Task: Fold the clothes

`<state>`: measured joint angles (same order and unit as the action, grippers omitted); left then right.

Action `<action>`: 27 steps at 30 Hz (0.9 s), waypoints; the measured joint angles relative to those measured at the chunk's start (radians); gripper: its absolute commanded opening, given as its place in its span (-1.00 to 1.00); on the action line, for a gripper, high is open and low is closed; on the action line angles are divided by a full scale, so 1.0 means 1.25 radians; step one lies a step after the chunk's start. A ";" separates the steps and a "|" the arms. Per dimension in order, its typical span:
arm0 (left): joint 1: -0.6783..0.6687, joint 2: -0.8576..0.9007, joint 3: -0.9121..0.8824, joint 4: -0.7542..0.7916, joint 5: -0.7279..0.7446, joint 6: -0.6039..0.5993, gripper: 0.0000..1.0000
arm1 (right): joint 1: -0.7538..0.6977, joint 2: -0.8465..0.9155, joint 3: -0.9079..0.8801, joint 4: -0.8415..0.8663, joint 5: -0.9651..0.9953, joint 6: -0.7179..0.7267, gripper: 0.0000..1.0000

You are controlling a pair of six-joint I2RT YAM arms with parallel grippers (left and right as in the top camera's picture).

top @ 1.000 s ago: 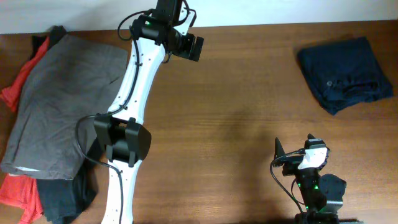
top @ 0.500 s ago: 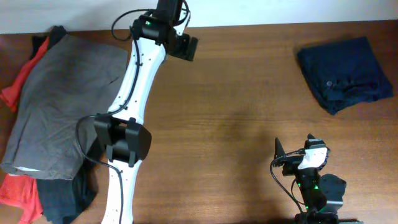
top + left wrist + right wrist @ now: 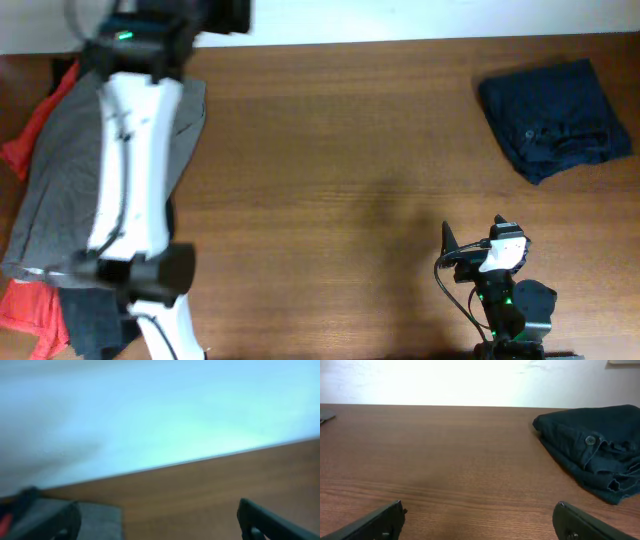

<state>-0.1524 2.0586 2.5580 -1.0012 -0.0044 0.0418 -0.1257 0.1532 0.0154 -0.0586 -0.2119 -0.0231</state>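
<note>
Clothes (image 3: 555,115) unmoved; left arm (image 3: 130,170) swung over grey shorts (image 3: 55,190)

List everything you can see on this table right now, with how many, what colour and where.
navy shorts: one, dark navy, folded, far right of the table
grey shorts: one, grey, top of the pile at the left edge
red-orange garment: count unclear, red-orange, showing from under the grey shorts
dark garment: one, blue-black, bottom of the pile, near left
table: one, brown wood
wall: white, beyond the far edge
left arm: one, white and black, over the pile, jaws open
right arm: one, black and white, near edge on the right, jaws open
</note>
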 measured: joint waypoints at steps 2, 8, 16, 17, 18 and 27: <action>0.017 -0.055 -0.047 0.039 0.008 0.000 0.98 | 0.000 0.000 0.000 0.000 0.000 0.000 0.97; 0.044 -0.267 -0.418 0.284 0.028 0.000 0.98 | 0.000 0.000 -0.001 0.001 0.000 0.000 0.97; 0.083 -0.485 -0.920 0.498 0.035 0.000 0.98 | 0.000 0.000 -0.001 0.001 0.000 0.000 0.97; 0.083 -0.509 -0.970 0.525 0.038 0.000 0.98 | 0.000 0.000 -0.001 0.001 0.000 0.000 0.98; 0.083 -0.537 -1.029 0.557 0.043 0.000 0.99 | 0.000 0.000 -0.001 0.001 0.000 0.000 0.97; 0.083 -0.771 -1.504 0.910 0.087 0.001 0.98 | 0.000 -0.002 -0.001 0.001 0.000 0.000 0.97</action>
<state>-0.0490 1.0954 0.6777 0.1364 0.1047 0.0425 -0.1257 0.1513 0.0147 -0.0578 -0.2119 -0.0235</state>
